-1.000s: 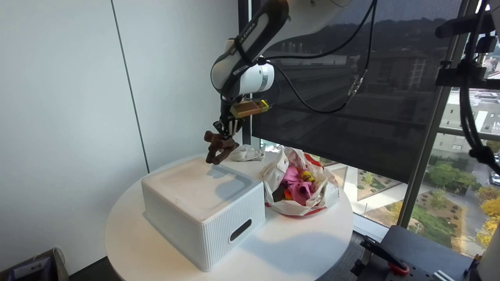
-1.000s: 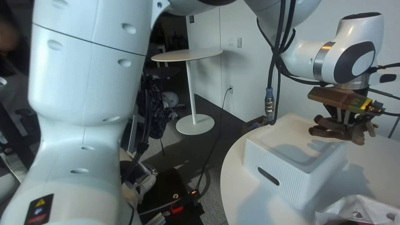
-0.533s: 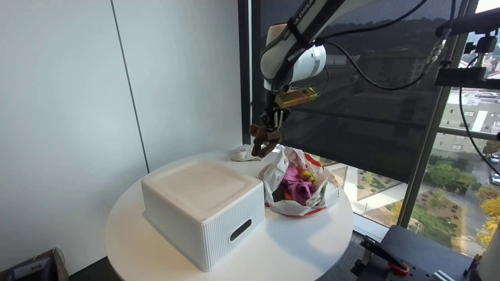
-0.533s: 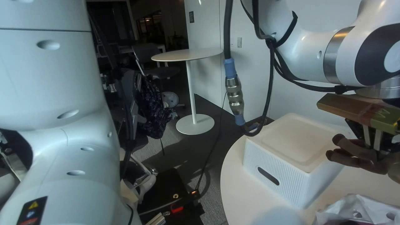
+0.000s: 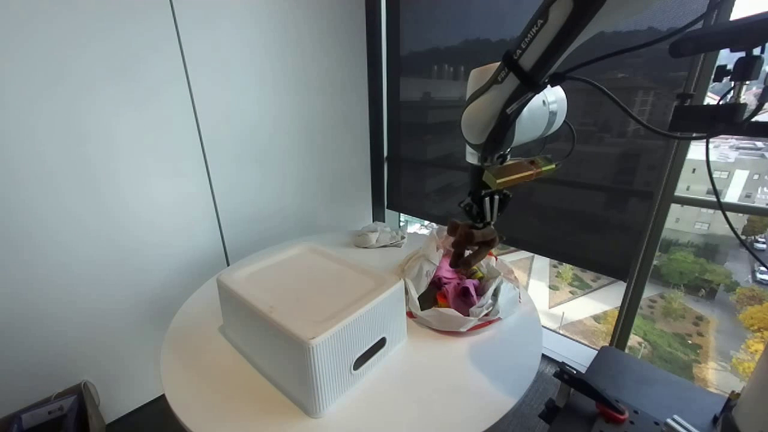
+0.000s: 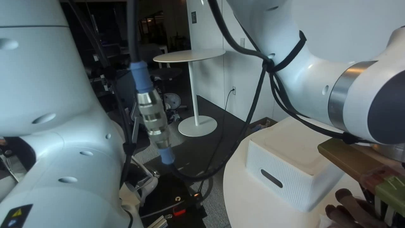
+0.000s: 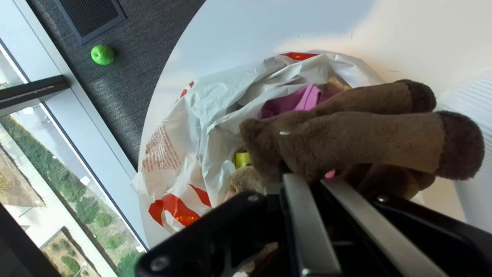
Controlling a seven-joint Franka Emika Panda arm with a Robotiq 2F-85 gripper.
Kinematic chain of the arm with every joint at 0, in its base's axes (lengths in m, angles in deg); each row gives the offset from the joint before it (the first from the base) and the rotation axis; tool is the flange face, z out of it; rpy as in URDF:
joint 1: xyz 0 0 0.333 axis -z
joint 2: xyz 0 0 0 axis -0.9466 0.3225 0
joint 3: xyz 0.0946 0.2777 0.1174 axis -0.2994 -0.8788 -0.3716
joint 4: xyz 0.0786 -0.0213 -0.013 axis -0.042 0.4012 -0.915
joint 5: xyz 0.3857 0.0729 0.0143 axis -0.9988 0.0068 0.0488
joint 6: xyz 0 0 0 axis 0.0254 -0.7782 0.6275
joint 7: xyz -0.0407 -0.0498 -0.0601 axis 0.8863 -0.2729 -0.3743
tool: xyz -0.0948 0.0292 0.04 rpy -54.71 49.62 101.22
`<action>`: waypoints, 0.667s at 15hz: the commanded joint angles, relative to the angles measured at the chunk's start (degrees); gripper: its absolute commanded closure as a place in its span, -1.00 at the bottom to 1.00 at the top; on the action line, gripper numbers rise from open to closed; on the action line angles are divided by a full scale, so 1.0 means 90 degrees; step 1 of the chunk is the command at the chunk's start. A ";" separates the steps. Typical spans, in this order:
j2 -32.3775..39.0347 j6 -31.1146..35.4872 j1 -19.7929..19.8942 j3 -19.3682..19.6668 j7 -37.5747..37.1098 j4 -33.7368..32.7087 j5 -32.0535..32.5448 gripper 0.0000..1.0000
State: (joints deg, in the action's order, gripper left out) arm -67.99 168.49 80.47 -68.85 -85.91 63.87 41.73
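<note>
In an exterior view, we could pass above the lower-left box; right of centre, a plush toy and bag obstruct.

The plush toy is brown with darker tips, the bag white-and-red.

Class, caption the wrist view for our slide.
Gripper holding a brown plush toy over an open plastic bag on a white table.
</note>
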 commanded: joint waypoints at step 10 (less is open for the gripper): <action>0.2424 0.1407 -0.0348 0.0221 -0.0366 -0.1191 0.0148 0.87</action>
State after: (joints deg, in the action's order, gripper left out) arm -50.08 178.08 79.06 -68.72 -87.26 57.79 41.86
